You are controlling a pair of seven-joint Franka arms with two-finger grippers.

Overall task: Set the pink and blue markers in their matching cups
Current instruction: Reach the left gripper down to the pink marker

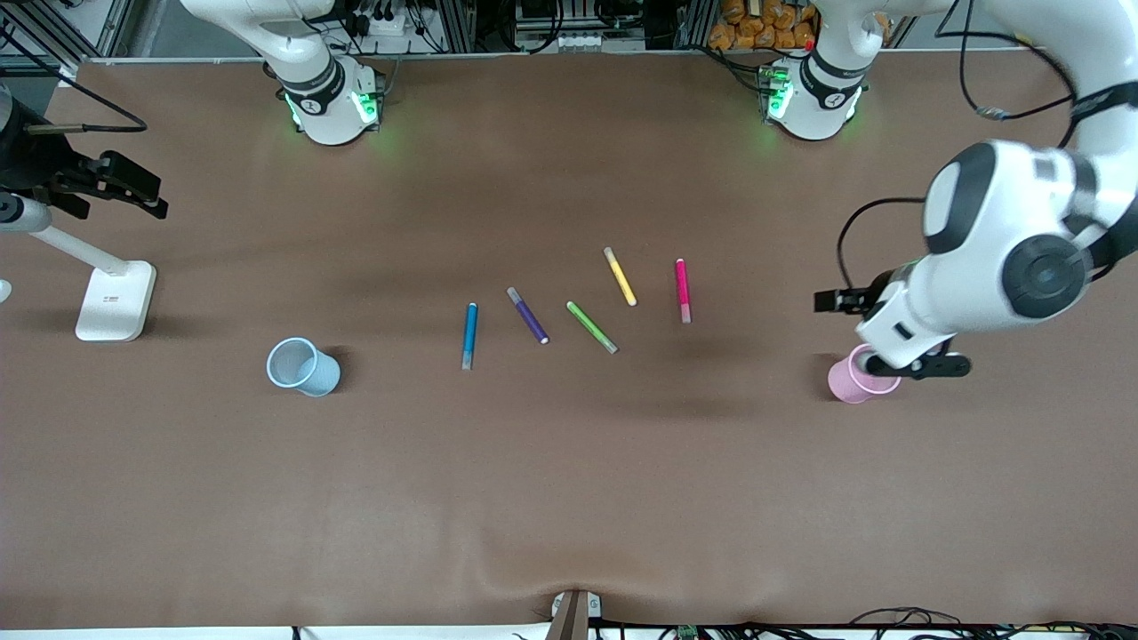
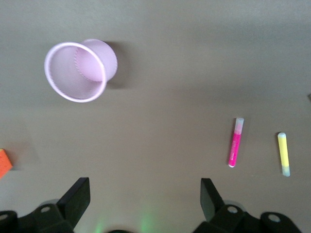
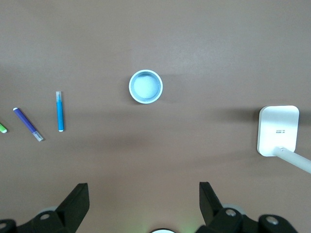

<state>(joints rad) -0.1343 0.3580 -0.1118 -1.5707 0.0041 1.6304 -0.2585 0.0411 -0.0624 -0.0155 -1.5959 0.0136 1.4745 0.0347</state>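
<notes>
No legible writing. Left gripper [image 2: 145, 196] over pink cup [image 1: 854, 377], jaws released; right gripper [image 3: 144, 201] likewise, high over blue cup [image 1: 302, 366]. Pink marker [image 1: 683, 290], blue marker [image 1: 469, 335] on surface [image 1: 569, 498] between cups. Orange object [image 2: 4, 162]: left wrist view only.

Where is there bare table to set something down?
Bare: between the blue cup and blue marker; between the pink marker and pink cup; everything nearer the front camera. Crowded: the row of five markers mid-table.
</notes>
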